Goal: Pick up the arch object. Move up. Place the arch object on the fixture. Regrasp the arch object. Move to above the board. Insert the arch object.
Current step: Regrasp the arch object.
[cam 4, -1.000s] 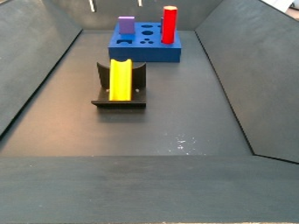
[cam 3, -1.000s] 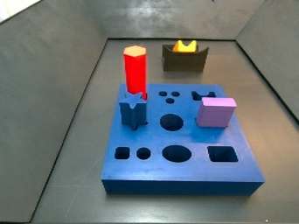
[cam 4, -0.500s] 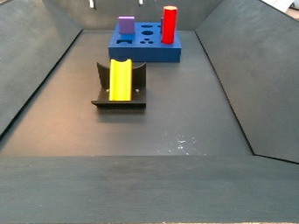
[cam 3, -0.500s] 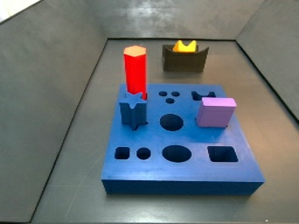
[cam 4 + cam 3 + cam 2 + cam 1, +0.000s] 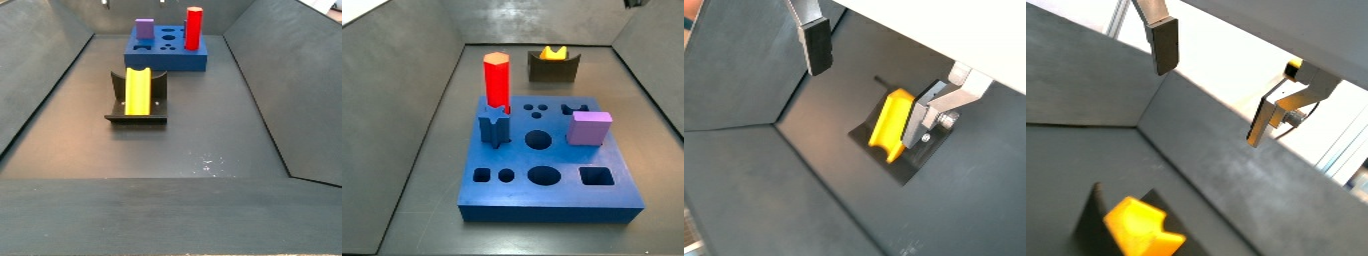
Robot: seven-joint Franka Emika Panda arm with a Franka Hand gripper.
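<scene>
Yellow-orange notched arch object [image 5: 891,124] lies lengthwise in the dark fixture [image 5: 914,165], below the wide-open, empty pincer [image 5: 869,82] hovering well apart.

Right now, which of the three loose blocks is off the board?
The yellow arch block, resting in the dark fixture. The red prism and lilac cube stand on the blue board. Gripper open above.

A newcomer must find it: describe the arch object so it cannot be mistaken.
Start at the blue board; on the floor in front of it stands the dark fixture. The arch object lies in that cradle, the only yellow piece. The open gripper hangs above, apart from it.
</scene>
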